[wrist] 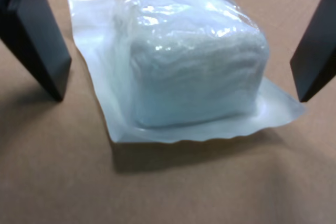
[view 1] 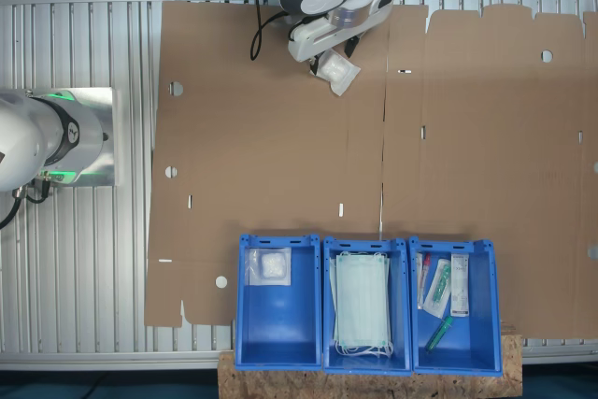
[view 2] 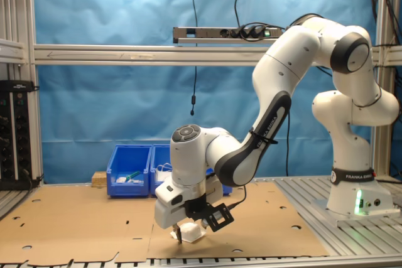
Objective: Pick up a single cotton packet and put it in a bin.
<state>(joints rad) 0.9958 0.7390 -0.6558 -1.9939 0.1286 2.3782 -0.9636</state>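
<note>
Down at the far edge of the flat brown cardboard sheet, away from the bins in the first exterior view, the white robot arm's gripper stands over a small puffy white cotton packet in crinkled clear wrap. Its two dark fingers are spread wide, one on each side of the packet, and neither touches the wrap in the wrist view. The packet lies flat on the cardboard, its sealed clear rim spread out around the cotton block.

In the first exterior view the packet peeks out just below the arm's white wrist. In the second exterior view it sits on the cardboard directly under the gripper, whose fingertips reach down to about the packet's level.

Three blue plastic bins stand side by side along the opposite edge of the cardboard, well apart from the gripper. One bin holds another small white packet, the middle bin holds a stack of pale-green face masks, and the third bin holds several narrow wrapped items.
</note>
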